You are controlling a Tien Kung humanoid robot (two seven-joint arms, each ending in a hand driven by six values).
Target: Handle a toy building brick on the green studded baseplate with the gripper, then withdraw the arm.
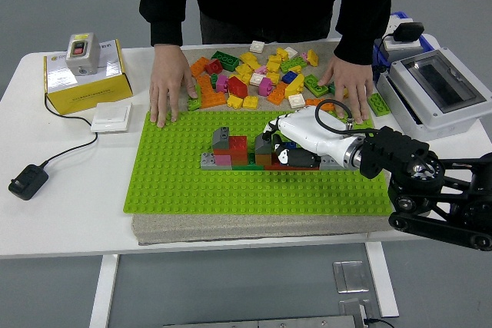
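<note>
Where the right arm reaches in from the lower right of the frame, its white-shelled right hand [280,144] lies low over the green baseplate [177,182], fingers curled down onto the right end of the brick cluster [246,153] at the plate's middle; whether they actually clamp a single brick cannot be told, since the fingertips hide among the dark pieces there. That cluster, of grey, red, pink, brown and green bricks, sits pressed onto the studs just left of the hand. Beyond it, toward the top of the frame, a loose pile of bricks [257,74] in yellow, orange, green, red and pink is spread on a beige mat. A person stands at the far side with one hand [171,86] flat at the plate's upper left corner and the other hand [350,86] at its upper right, both resting on the surface. At the upper left sits a yellow box [81,82] with a printed label too small to read, carrying a grey switch unit [81,53].
</note>
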